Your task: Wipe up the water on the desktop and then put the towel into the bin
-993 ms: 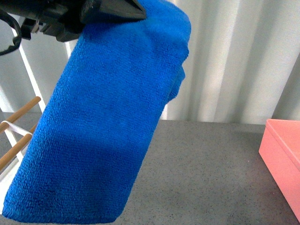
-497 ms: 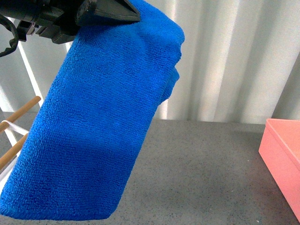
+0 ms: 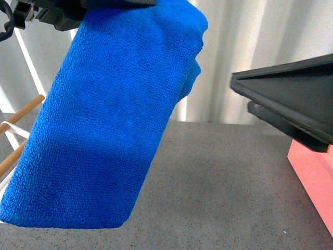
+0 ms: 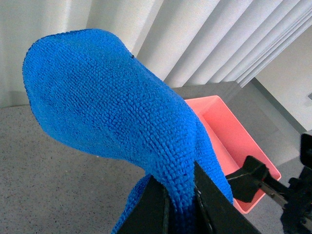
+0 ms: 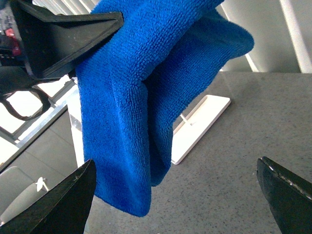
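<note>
The blue towel (image 3: 104, 120) hangs folded from my left gripper (image 3: 104, 4) at the top left, its lower end just above the desktop (image 3: 218, 187). In the left wrist view the gripper (image 4: 178, 195) is shut on the towel (image 4: 107, 97). My right gripper (image 3: 240, 94) reaches in from the right, open and empty, its tips a short way from the towel. In the right wrist view it (image 5: 176, 190) is wide open, facing the towel (image 5: 126, 107) without touching it. The pink bin (image 3: 312, 182) stands at the right, partly hidden behind the right gripper, and looks empty in the left wrist view (image 4: 234, 141).
A white rack with wooden rods (image 3: 21, 112) stands at the left behind the towel. Its flat white base (image 5: 200, 122) lies on the desktop (image 5: 234, 161). A pleated white curtain (image 3: 260, 41) closes the back.
My right gripper has come into the front view from the right, towards the towel. The left gripper and towel have barely moved.
</note>
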You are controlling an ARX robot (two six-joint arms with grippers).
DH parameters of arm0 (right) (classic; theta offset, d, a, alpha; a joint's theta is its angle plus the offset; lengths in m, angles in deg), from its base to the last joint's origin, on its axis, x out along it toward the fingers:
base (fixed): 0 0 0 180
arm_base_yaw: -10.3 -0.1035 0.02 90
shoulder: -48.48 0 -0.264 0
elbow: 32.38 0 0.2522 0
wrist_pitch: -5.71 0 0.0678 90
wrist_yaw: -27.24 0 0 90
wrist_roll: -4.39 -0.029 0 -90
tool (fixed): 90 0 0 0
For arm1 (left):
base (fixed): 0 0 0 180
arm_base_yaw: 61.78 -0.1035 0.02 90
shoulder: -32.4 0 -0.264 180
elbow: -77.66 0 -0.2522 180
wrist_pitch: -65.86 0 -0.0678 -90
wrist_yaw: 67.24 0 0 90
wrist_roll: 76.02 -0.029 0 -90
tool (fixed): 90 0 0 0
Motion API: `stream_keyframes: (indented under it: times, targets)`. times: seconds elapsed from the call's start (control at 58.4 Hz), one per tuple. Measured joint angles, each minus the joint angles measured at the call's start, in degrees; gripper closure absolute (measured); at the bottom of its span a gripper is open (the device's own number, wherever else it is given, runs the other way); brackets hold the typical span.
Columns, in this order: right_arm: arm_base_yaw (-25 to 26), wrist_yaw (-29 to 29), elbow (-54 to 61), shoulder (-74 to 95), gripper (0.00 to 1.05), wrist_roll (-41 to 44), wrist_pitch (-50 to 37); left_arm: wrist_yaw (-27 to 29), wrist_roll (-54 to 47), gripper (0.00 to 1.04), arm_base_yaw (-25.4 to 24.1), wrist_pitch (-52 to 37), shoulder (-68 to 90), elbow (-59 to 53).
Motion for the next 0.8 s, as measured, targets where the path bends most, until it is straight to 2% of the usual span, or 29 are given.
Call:
stream_keyframes:
  times: [0.154,0.325,0.599,0.805]
  targets:
    - [-4.5,-1.2,-4.5,6.4,0.07,-1.0,-0.7,0.0,0.0,1.0,0.0,0.0,0.0,0.0]
    - [-7.9,0.1,-9.3,11.0,0.07,-0.7,-0.9,0.0,0.0,1.0,0.0,0.0,0.0,0.0]
    - [-9.4,1.7,-16.8,14.3,0.07,-1.4,-1.4,0.0,0.0,1.0,0.0,0.0,0.0,0.0]
    - [-10.8,1.4,-22.0,15.3,0.07,-1.4,3.2,0.0,0.0,1.0,0.0,0.0,0.0,0.0]
